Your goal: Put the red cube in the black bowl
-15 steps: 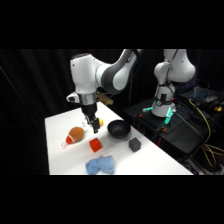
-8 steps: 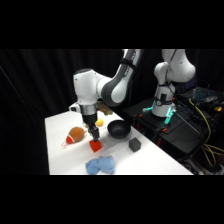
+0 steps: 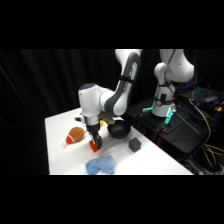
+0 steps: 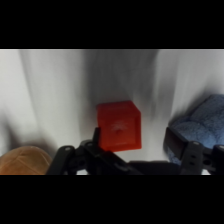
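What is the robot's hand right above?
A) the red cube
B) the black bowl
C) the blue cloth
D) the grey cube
A: in the side view the gripper has its tip right at the red cube, and in the wrist view the red cube lies just past the open jaws, on the white table.

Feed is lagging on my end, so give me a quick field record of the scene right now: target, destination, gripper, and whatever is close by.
target: red cube, on the table, not lifted
destination: black bowl, no cube visible inside
gripper: gripper low over the red cube, fingers open, one on each side in the wrist view
nearby: blue cloth in front of the cube; orange-brown round object beside it; dark grey cube near the bowl
step status: grasp not yet made
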{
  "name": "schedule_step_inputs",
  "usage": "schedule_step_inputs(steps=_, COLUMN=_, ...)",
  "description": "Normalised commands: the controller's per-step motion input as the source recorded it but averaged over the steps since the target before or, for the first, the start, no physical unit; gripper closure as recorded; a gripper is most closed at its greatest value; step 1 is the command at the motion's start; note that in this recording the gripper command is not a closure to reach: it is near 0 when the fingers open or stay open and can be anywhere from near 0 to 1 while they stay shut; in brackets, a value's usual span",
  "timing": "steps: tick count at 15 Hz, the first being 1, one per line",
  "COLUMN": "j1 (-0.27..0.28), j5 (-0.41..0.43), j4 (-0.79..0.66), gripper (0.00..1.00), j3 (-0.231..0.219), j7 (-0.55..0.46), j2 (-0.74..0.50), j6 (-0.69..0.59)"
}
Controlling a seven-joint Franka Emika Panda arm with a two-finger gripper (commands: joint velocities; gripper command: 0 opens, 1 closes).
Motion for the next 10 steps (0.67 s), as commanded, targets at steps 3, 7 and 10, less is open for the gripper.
schedule_step_inputs(steps=3, j1=0.072, j5=-0.122, j4=-0.02, gripper=0.0, j3=-0.086, j7=0.12, j2=0.06, j6=0.21)
schedule_step_inputs(steps=7, j1=0.071, j5=-0.114, j4=0.01, gripper=0.0, j3=-0.084, j7=0.12, j2=0.07, j6=0.17)
schedule_step_inputs(steps=10, j1=0.081, j5=-0.128, j4=0.06, gripper=0.0, j3=-0.105, j7=0.12, j2=0.06, j6=0.12)
